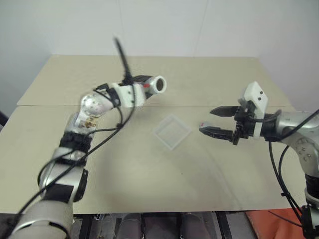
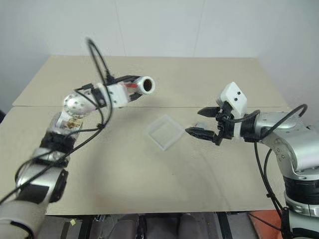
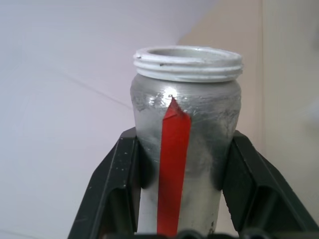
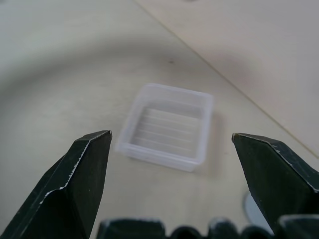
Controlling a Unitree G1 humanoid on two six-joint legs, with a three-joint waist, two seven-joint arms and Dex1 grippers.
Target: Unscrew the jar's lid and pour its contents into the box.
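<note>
The left gripper (image 1: 142,89) is clamped on the jar (image 3: 185,134), holding it tipped on its side in the upper left of the head view, with the open mouth turned toward the centre of the frame; in the left wrist view the two black fingers (image 3: 117,184) squeeze the silvery body on either side of the red stripe, just below the threaded white neck; the lid (image 2: 200,125) is already off and seems to lie on the table (image 1: 124,179) under the right gripper (image 1: 212,121), whose jaws stand wide apart with nothing between them; the box (image 4: 167,124) sits on the table at centre frame, between the two arms and lower right of the jar's mouth; I cannot see any contents from here; the jar looks light and rigid, its smooth painted wall probably slippery, so a firm hold across the mid-body is the sensible place to grip; the box looks thin, light and easily nudged, so the pour should come from above without touching it
</note>
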